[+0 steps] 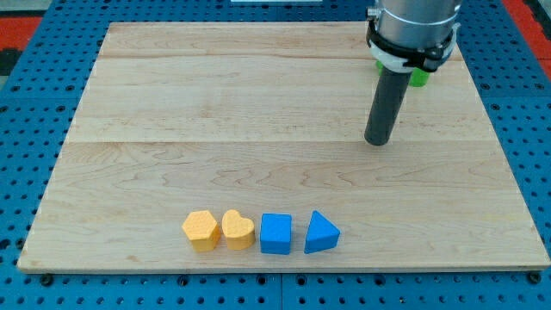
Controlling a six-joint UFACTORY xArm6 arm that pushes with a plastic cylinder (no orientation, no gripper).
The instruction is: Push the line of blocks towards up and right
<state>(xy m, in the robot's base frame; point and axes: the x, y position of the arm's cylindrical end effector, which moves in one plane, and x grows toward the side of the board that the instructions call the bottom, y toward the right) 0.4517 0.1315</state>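
Several blocks lie in a row near the view's bottom edge of the wooden board. From left to right: a yellow hexagon-like block, a yellow heart block, a blue cube-like block and a blue triangular block. My tip rests on the board in the upper right part, well above and to the right of the row, touching none of its blocks.
A green block peeks out behind the rod's mount at the view's top right, mostly hidden. A blue pegboard surface surrounds the board on all sides.
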